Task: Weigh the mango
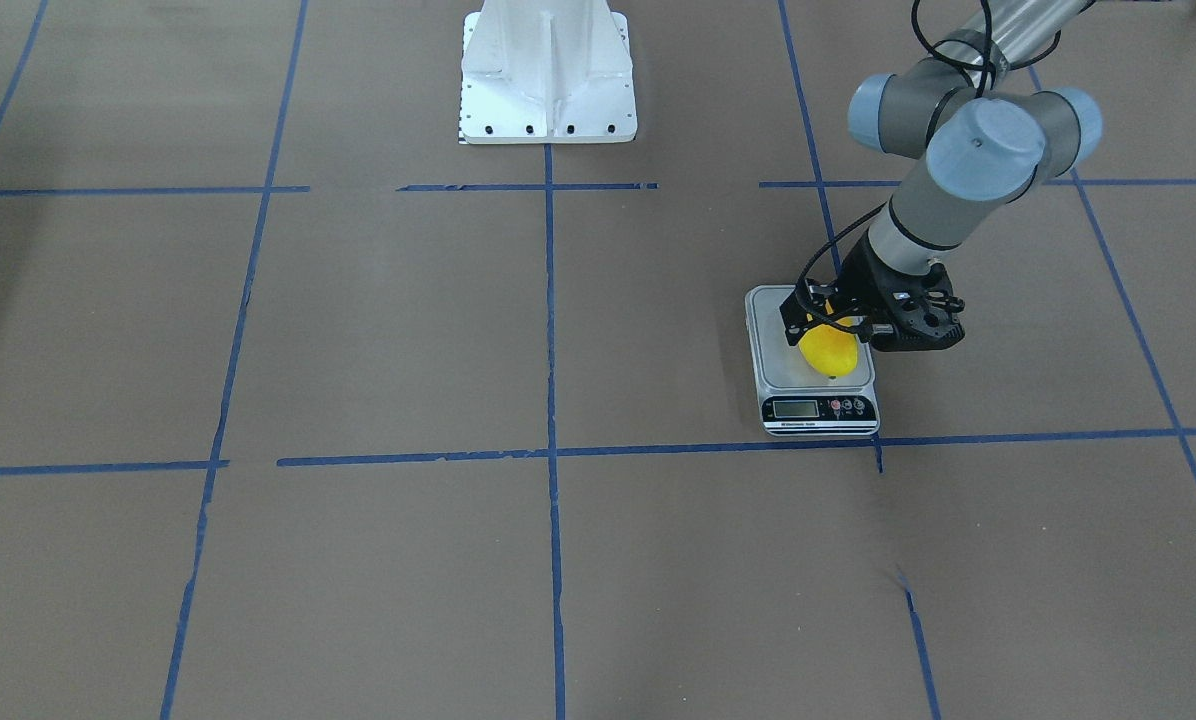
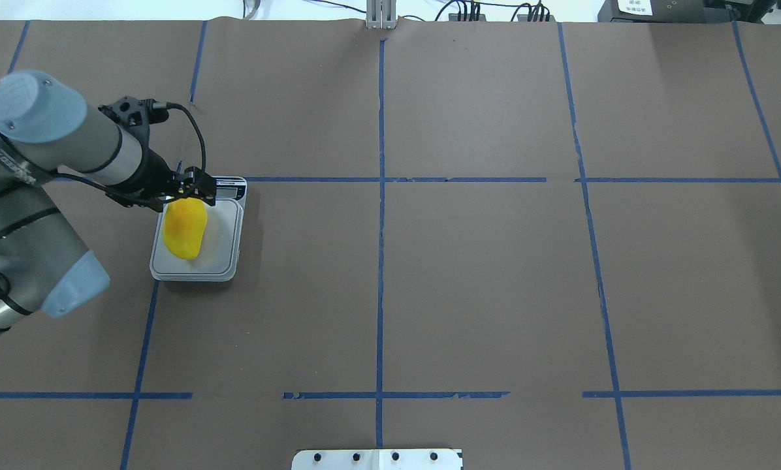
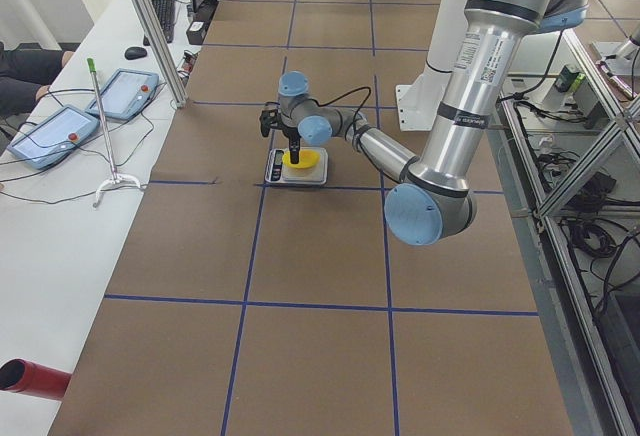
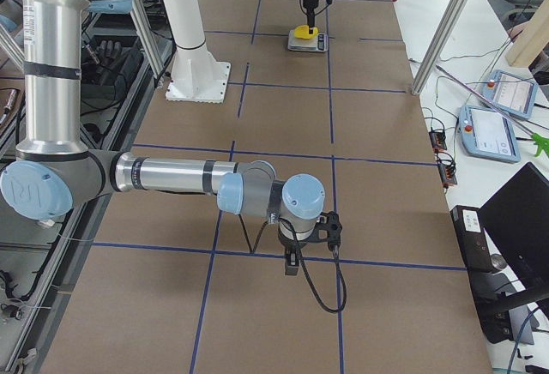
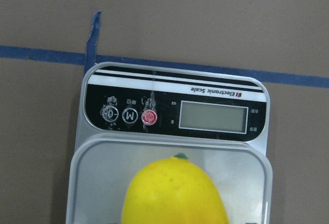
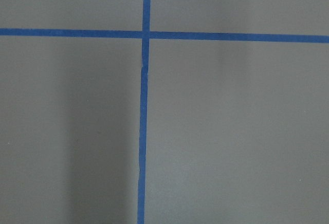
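The yellow mango (image 1: 828,352) lies on the platform of a small white digital scale (image 1: 818,408) on my left side of the table. In the overhead view the mango (image 2: 185,230) lies lengthwise on the scale (image 2: 224,261). My left gripper (image 1: 833,325) hangs just over the mango's far end, its fingers spread to either side of it, open. The left wrist view shows the mango's tip (image 5: 175,196) and the scale's blank display (image 5: 213,117). My right gripper (image 4: 292,262) shows only in the exterior right view, low over bare table; it is open.
The table is brown paper with blue tape grid lines (image 2: 381,179). The robot's white base (image 1: 548,75) stands at mid table edge. Operator pendants and cables (image 3: 60,126) lie on a side bench beyond the table.
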